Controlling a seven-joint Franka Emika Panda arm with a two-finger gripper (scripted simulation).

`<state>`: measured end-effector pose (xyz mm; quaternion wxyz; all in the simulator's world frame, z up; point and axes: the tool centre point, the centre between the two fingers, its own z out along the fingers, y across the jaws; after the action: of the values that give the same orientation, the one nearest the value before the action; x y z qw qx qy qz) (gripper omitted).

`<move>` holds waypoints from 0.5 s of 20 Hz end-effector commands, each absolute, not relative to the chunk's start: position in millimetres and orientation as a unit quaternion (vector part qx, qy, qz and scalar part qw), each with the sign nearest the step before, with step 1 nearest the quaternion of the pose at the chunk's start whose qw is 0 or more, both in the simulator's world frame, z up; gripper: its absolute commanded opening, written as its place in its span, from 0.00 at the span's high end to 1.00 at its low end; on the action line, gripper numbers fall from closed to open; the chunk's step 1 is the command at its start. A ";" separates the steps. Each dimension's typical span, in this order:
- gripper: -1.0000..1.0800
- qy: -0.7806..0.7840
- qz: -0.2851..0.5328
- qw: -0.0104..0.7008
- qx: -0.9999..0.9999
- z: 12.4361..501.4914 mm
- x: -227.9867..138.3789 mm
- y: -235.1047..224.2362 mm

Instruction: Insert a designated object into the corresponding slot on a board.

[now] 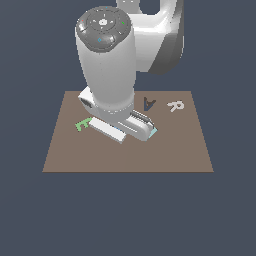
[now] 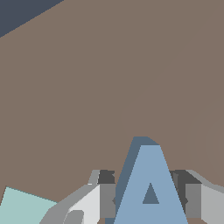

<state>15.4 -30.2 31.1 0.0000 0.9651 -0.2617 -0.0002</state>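
Observation:
In the wrist view the blue letter "A" [image 2: 151, 188] sits upright between my two fingers [image 2: 107, 197], which press on both its sides. My gripper [image 2: 148, 199] is shut on it, low over the brown board [image 2: 109, 87]. In the exterior view my hand [image 1: 125, 127] sits low over the board's [image 1: 125, 157] middle and hides the blue "A". The dark A-shaped slot [image 1: 148, 104] lies farther back, toward the exterior view's right of my hand, and is uncovered.
A green "E" [image 1: 82, 123] lies on the board at the exterior view's left of my hand. A light teal diamond [image 2: 22, 206] lies close beside the fingers; its corner [image 1: 154, 131] peeks out from under my hand. A white "R" [image 1: 175, 106] lies right of the slot.

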 end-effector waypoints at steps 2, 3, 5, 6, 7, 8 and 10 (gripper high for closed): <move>1.00 -0.254 0.000 0.000 0.967 32.2 4.9 -17.9; 1.00 -0.251 0.000 0.000 0.968 32.6 0.9 -13.5; 1.00 -0.244 0.000 0.000 0.970 33.4 -8.2 -3.7; 1.00 -0.240 0.000 0.000 0.971 33.8 -13.4 1.8; 1.00 -0.236 0.000 0.000 0.972 34.3 -19.1 7.6; 1.00 -0.232 0.000 0.000 0.973 34.9 -25.2 13.9; 1.00 -0.224 0.000 0.000 0.975 35.9 -37.2 25.9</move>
<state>-28.1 16.6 35.0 -0.0003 0.9731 -0.2304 -0.0005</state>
